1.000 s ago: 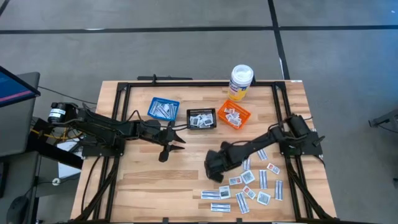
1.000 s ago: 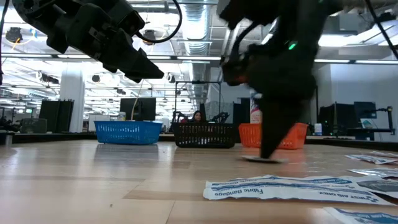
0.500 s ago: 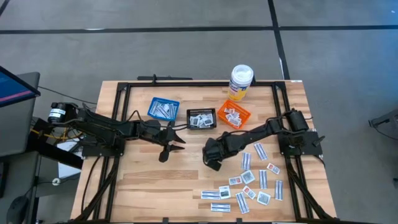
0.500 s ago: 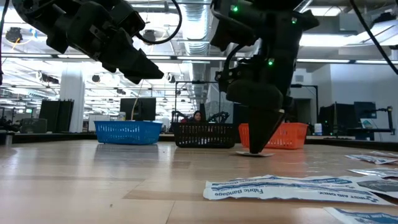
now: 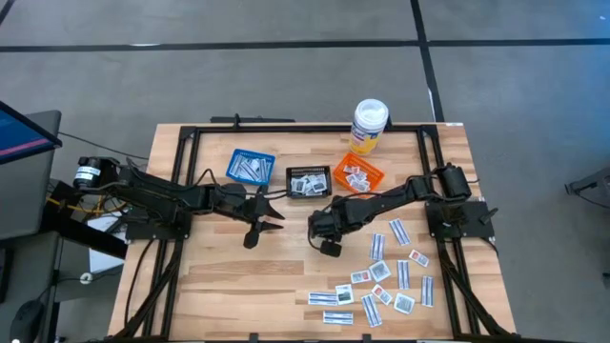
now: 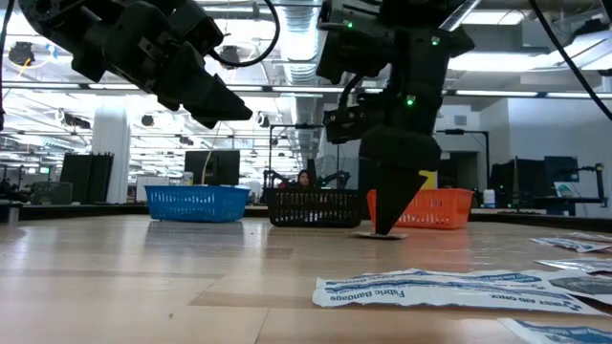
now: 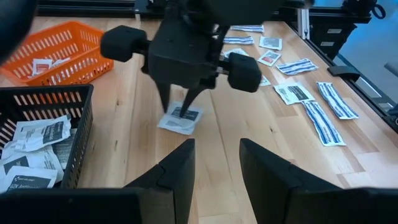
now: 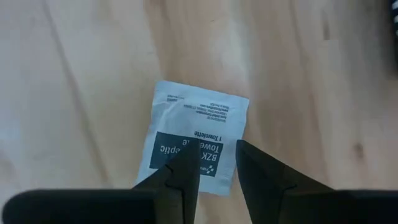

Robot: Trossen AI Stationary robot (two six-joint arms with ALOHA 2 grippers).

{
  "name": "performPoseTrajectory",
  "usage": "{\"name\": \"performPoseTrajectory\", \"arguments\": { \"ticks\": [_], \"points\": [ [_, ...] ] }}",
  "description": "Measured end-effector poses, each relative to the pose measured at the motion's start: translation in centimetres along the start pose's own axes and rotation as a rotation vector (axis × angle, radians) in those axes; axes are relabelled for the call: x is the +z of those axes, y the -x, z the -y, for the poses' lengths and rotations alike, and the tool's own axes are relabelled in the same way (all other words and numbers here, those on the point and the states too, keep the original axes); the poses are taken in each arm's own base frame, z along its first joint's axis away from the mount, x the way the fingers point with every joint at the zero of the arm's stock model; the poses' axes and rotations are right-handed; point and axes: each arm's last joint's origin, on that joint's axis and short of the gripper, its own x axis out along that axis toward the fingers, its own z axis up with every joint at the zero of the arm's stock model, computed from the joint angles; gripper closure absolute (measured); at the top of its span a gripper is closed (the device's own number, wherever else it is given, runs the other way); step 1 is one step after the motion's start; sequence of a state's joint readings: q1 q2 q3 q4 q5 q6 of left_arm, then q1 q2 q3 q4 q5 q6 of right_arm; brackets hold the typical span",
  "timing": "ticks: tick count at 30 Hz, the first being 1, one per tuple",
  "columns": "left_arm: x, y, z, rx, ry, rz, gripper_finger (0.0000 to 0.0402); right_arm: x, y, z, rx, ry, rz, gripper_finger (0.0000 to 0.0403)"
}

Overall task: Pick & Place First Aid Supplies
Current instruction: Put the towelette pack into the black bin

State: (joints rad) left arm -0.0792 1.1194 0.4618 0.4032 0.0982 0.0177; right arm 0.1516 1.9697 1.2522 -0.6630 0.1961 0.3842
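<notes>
the right gripper (image 5: 327, 240) was down near the middle of the counter (image 5: 219, 281), fingertips planted on a small square towelette packet (image 8: 194, 145) lying flat on the wood. from the right wrist view its two dark fingers (image 8: 186, 168) were only narrowly apart, both tips pressing on the packet's dark printed label, so it looked like pinning rather than lifting; the low view showed the packet (image 6: 381, 234) flat on the counter under the tip. the left wrist view caught the same thing from the side, the packet (image 7: 180, 118) sitting to the right of the black basket (image 7: 37, 140)

the left gripper (image 5: 270, 216) hung above the counter to the left of the middle, jaws open and holding nothing, pointed toward the right arm

rest of the first aid supplies (image 5: 381, 281) were scattered on the right front part of the counter, narrow bandage strips (image 6: 449, 287) mixed with little square packets. some packets were already in the baskets along the back: the blue basket (image 5: 250, 166) on the left, the black basket (image 5: 309, 181) in the middle, the orange basket (image 5: 357, 176) to the right. a white bottle with a yellow label (image 5: 369, 126) stood behind the orange basket at the back edge

in the low view a person (image 6: 304, 180) could be seen far off in the room behind the baskets
</notes>
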Motion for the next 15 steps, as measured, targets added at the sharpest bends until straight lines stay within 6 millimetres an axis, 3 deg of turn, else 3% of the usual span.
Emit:
{"name": "performPoseTrajectory", "arguments": {
  "ticks": [15],
  "points": [
    [-0.1,0.0,0.0,-0.001,0.001,-0.011,0.0276,0.9,-0.4,1.7,0.043,-0.017,0.000,0.0305]
  ]
}}
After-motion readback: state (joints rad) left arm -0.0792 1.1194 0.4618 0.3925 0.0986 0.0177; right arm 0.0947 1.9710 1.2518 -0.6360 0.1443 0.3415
